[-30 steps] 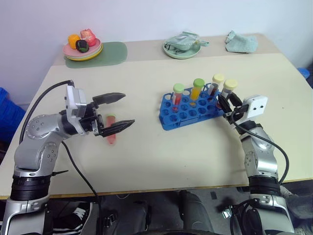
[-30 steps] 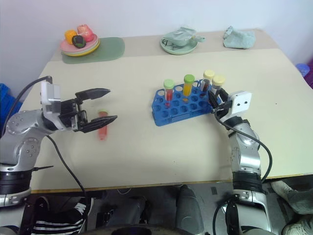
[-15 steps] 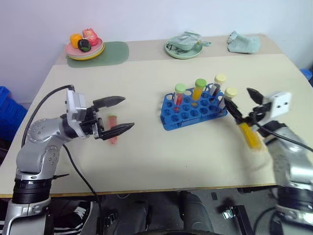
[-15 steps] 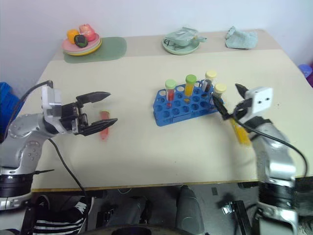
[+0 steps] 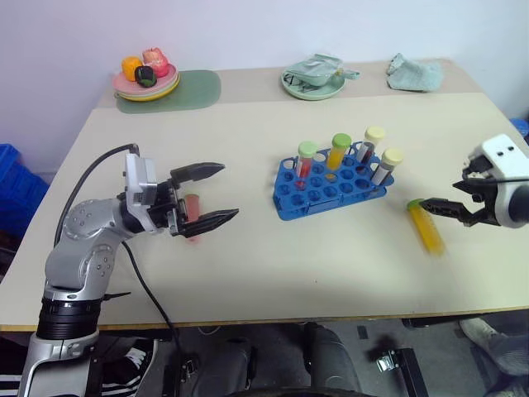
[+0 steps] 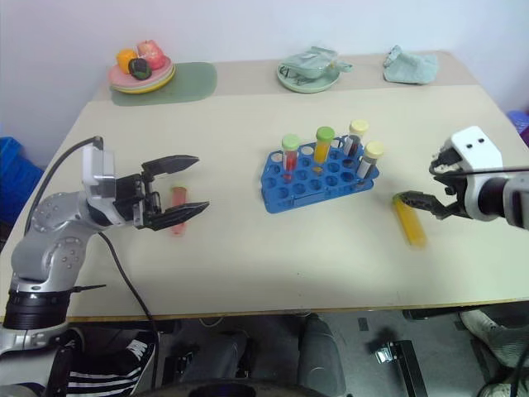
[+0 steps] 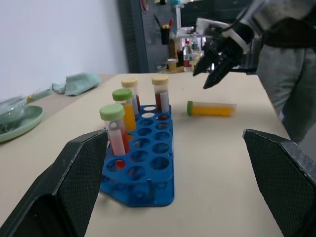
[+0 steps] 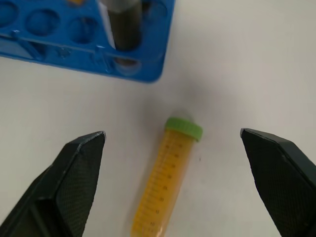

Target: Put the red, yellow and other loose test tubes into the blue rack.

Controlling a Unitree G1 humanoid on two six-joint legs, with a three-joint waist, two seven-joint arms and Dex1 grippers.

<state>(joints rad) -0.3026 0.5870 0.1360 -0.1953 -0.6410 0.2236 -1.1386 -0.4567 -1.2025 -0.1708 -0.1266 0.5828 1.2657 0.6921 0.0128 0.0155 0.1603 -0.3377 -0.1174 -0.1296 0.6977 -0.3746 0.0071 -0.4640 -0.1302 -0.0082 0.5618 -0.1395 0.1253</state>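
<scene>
Yellow tube (image 5: 426, 226) flat on table, cap twd rack (image 5: 331, 186).

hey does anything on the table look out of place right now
Yes. Two test tubes lie flat on the table instead of standing in the blue rack: a yellow tube under the open right gripper and a red tube below the open left gripper.

left tool (image 5: 205, 195) wide apart | right tool (image 5: 446, 198) wide apart, empty

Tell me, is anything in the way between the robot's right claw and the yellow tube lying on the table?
No. The right gripper hangs with open jaws over the yellow tube, with nothing between them. The tube lies flat on the table, just beside the blue rack.
</scene>
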